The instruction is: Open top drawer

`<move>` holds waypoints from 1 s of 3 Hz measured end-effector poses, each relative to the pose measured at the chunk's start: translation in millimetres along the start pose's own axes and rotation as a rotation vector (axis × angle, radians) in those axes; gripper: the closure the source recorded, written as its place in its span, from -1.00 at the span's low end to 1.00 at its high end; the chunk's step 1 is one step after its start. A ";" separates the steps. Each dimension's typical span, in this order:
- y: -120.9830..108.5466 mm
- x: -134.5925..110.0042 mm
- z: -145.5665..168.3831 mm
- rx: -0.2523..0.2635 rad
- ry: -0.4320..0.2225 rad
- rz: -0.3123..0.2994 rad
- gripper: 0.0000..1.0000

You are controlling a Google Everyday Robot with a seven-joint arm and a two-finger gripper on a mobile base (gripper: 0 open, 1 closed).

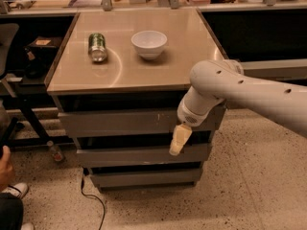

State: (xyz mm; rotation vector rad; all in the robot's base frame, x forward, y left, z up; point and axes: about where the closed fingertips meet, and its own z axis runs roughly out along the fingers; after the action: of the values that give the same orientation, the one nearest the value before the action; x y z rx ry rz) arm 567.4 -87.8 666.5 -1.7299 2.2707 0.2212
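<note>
We see the gripper point(177, 142) pointing down at the right end of the top drawer point(120, 122), its tip just below that front. We can't tell whether it's open or closed. The drawer sits directly under the tabletop point(187, 51).

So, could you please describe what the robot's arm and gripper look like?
The arm is a thick, smooth, off-white tube with rounded joints and small dark holes dotted along it; no cables show. The gripper, at the lower right edge of the top drawer, is pale cream-yellow and tapers to a narrow tip.
</note>
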 end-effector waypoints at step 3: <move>22.8 6.2 -9.1 -0.033 0.043 -0.005 -1.00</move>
State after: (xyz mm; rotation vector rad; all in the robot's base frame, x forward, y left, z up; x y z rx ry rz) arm 542.8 -89.9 672.2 -1.7731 2.3051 0.2242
